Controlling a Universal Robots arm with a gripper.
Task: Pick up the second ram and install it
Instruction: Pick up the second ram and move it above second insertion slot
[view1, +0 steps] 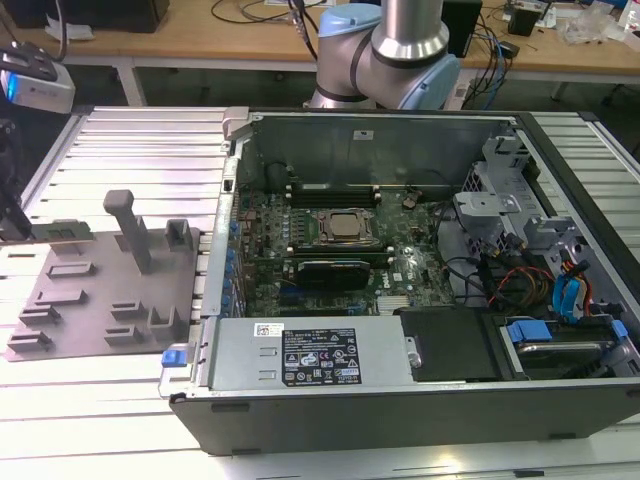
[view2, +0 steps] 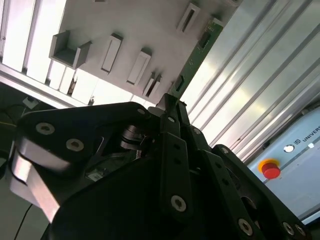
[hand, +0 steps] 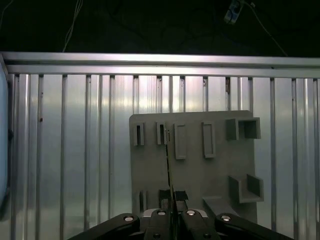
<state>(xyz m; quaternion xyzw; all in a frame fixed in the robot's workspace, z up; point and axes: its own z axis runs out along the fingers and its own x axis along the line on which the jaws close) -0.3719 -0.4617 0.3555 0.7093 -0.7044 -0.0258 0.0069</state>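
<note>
A ribbed silver table (view1: 130, 150) is seen, with a wooden desk (view1: 200, 38) at the exterior view's top. An open computer (view1: 400, 250) is shown in that view's middle. The green face of the second ram (view2: 192, 57) is shown in the second wrist view, its thin edge in the first wrist view. It is pinched by the narrow gripper (hand: 172, 197) over the grey tray (hand: 200, 170).

You'll find a black label (view1: 321, 365) with white print on the grey power-supply cover (view1: 240, 362), low centre in the exterior view, with a small white sticker (view1: 270, 329) just left of its top edge. Neither is legible. In the second wrist view, dark lettering (view2: 307, 139) on a pale housing (view2: 300, 165) is cut off by the frame edge.
</note>
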